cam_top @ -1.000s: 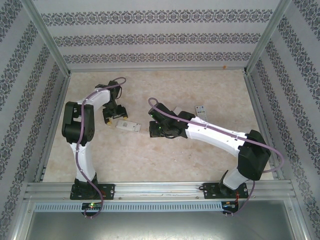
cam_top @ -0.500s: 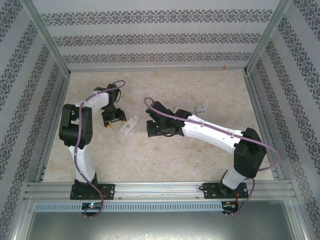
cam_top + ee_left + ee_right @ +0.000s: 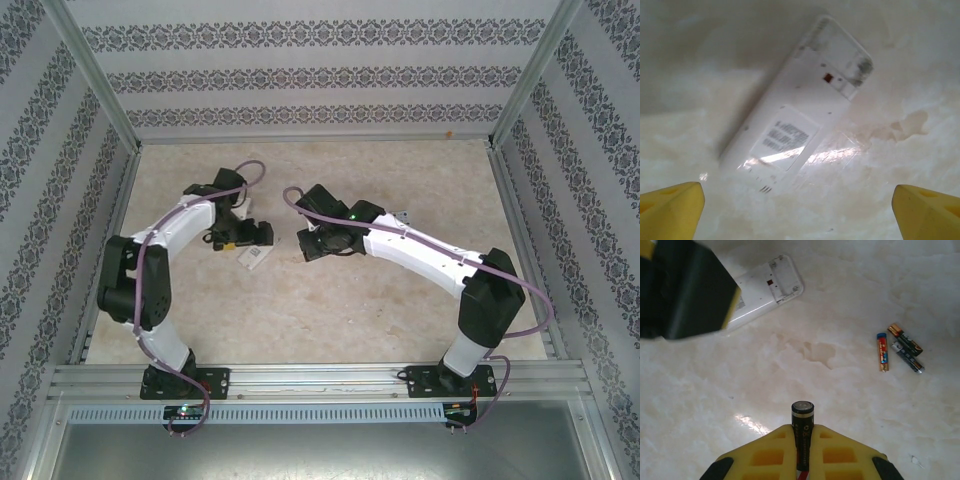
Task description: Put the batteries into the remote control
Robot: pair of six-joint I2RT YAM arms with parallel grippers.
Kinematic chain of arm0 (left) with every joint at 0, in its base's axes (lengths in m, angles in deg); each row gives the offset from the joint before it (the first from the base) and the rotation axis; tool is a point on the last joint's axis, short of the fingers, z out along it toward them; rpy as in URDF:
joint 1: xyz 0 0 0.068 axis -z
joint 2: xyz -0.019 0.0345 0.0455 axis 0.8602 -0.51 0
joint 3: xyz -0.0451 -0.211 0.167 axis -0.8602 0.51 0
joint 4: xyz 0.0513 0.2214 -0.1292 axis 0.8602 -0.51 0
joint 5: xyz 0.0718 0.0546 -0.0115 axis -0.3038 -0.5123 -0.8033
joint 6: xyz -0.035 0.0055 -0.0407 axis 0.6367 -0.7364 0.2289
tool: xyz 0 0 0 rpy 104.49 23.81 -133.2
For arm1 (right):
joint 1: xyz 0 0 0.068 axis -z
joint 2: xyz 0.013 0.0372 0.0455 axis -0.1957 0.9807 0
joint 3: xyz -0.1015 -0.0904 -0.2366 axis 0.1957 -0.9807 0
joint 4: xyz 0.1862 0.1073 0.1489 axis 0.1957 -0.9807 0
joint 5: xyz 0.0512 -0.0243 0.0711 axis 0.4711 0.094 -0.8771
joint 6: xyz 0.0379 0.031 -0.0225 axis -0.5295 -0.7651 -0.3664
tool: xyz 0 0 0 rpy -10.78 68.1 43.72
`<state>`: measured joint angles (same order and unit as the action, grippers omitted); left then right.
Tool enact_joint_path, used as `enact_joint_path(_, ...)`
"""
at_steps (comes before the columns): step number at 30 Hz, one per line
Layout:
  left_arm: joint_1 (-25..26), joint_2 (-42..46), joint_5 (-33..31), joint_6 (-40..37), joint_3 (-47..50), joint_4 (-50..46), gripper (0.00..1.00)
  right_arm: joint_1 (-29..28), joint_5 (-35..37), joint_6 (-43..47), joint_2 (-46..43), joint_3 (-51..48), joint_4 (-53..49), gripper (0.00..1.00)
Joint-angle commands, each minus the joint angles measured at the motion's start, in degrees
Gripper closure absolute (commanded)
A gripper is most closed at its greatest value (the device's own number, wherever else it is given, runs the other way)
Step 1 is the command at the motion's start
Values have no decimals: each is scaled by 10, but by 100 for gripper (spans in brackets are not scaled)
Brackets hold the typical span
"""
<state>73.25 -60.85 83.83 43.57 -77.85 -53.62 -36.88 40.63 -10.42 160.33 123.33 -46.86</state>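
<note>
The white remote control (image 3: pixel 795 120) lies back up on the marble table, a printed label at its middle and its battery bay (image 3: pixel 840 67) uncovered at the far end. My left gripper (image 3: pixel 800 210) hovers just above it, open, its yellow fingertips (image 3: pixel 670 210) wide apart and touching nothing. In the top view the remote control (image 3: pixel 255 258) peeks out under the left gripper (image 3: pixel 250 237). My right gripper (image 3: pixel 802 427) is shut on a dark battery (image 3: pixel 802 415) that sticks out forward. Three loose batteries (image 3: pixel 882 352) lie to its right. The remote control (image 3: pixel 767 290) lies ahead at the left.
The right gripper (image 3: pixel 303 245) sits a short way right of the left gripper. The left gripper's dark body (image 3: pixel 685 290) overhangs the remote's far end. A second, shorter remote (image 3: pixel 402 216) lies behind the right arm. Metal frame posts and patterned walls enclose the table.
The left gripper has opened wider and risen above the remote, after turning it from level to slanted. The left arm reached farther right; the right arm shifted slightly forward with its battery.
</note>
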Motion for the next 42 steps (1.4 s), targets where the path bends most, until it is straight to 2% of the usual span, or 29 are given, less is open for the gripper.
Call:
enact_joint_path(1,37,-54,-65,-140,-43,-16,1,6,-8,12,-8,8,-15,90)
enact_joint_path(4,37,-90,-91,-159,-74,-27,0,6,-10,11,-19,3,-19,90)
enact_joint_path(9,38,-124,-66,-176,-82,-34,3,8,-9,-2,-44,-23,-16,90)
enact_joint_path(13,38,-133,-90,-187,-70,-36,15,10,-7,-10,-59,-33,-15,90)
enact_joint_path(19,38,-141,-75,-216,-61,-41,37,13,-5,-10,-67,-28,-19,90)
enact_joint_path(23,38,-131,-58,-233,-54,-45,44,17,1,-5,-79,-22,-23,90)
enact_joint_path(27,48,-90,5,-270,-48,-50,46,27,6,3,-104,-29,-28,90)
enact_joint_path(30,80,-37,63,-339,-16,-44,43,43,13,11,-133,-47,-34,90)
enact_joint_path(32,111,-5,74,-382,13,-33,43,57,15,12,-159,-69,-32,90)
enact_joint_path(37,194,25,6,-487,65,-4,42,96,13,5,-231,-146,-22,90)
enact_joint_path(42,233,-6,-63,-534,73,20,39,105,20,0,-292,-207,-28,90)
